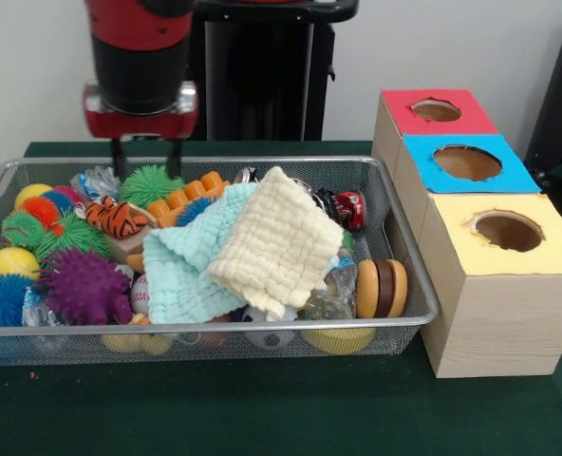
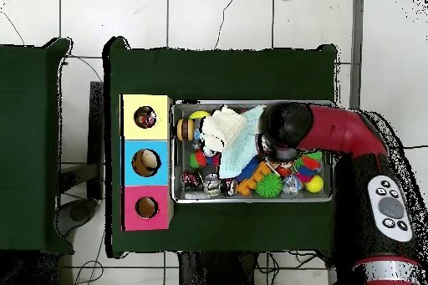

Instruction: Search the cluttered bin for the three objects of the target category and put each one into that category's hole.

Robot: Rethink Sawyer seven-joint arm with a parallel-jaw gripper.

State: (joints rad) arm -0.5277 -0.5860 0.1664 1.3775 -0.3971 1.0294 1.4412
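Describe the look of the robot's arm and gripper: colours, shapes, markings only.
The arm is a thick round tube, glossy red with black sections. At its end, a red flange with silver corner fittings carries the gripper: two thin, straight black fingers. From overhead, the arm is red with a black rounded joint cap, and a grey panel with round buttons sits on a black link.

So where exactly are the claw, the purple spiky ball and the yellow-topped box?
claw (image 1: pixel 148 160): front view, midway between its two black tips.
purple spiky ball (image 1: pixel 84 285): front view, middle of its body.
yellow-topped box (image 1: pixel 537 255): front view, bare yellow top beside the hole.
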